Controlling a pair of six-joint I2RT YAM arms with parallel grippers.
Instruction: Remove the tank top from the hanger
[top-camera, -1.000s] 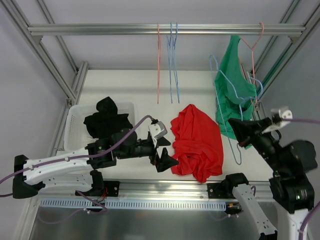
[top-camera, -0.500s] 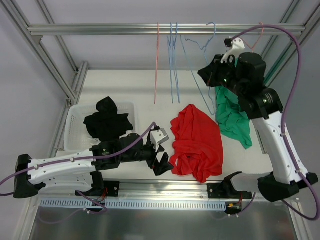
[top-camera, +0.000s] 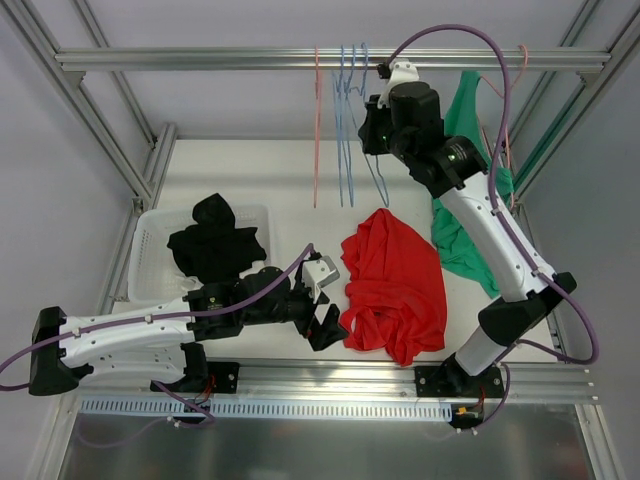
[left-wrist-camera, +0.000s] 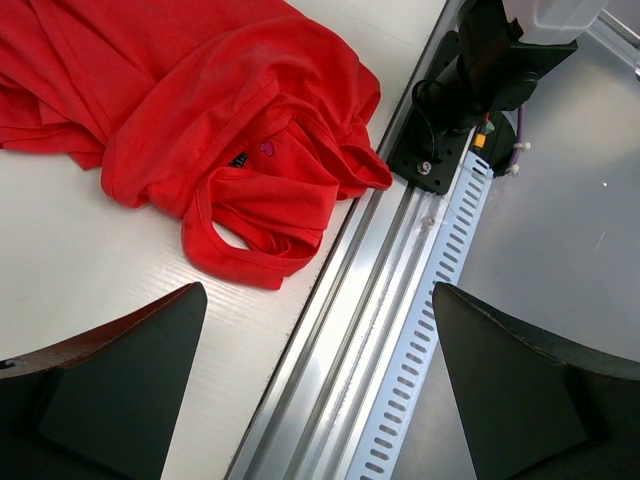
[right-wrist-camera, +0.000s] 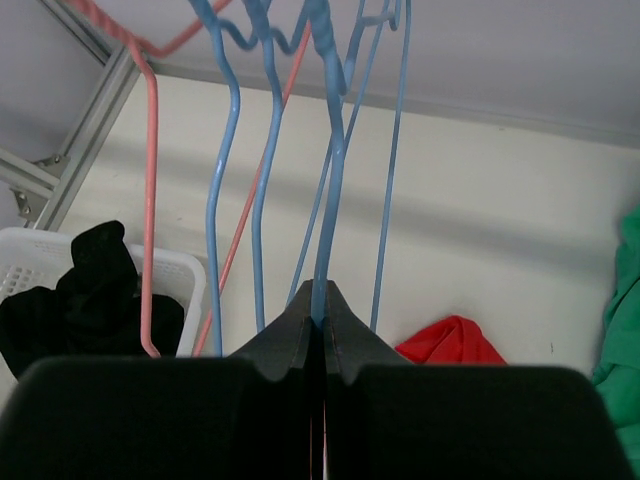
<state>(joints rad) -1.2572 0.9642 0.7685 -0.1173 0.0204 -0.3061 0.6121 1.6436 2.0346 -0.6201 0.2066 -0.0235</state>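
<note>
- Green tank top (top-camera: 463, 190) hangs on the right of the top view. Its upper part is up near the rail (top-camera: 200, 58) and its lower part reaches the surface (top-camera: 250, 170). The right arm crosses it, so I cannot tell whether a hanger carries it.
- From above, a red tank top (top-camera: 393, 285) lies crumpled on the surface, free of any hanger, just left of the green one.
- Raised to the rail, the right gripper (top-camera: 368, 125) meets a blue hanger (top-camera: 378, 183); more blue hangers and a pink hanger (top-camera: 317, 130) hang to its left.
- Well above the surface, the left gripper (top-camera: 325, 298) sits just beside the red tank top's left edge, apart from it.
- A white basket (top-camera: 150, 250) at the left holds a black garment (top-camera: 213, 240).
- Left wrist view: the two dark fingers stand spread wide with nothing between them. The red tank top lies ahead, with the aluminium edge rail (left-wrist-camera: 390, 300) beside it.
- Right wrist view: the fingers are pressed together, pinching the blue hanger's wire. The basket, the pink hanger and a corner of red cloth show beyond.
</note>
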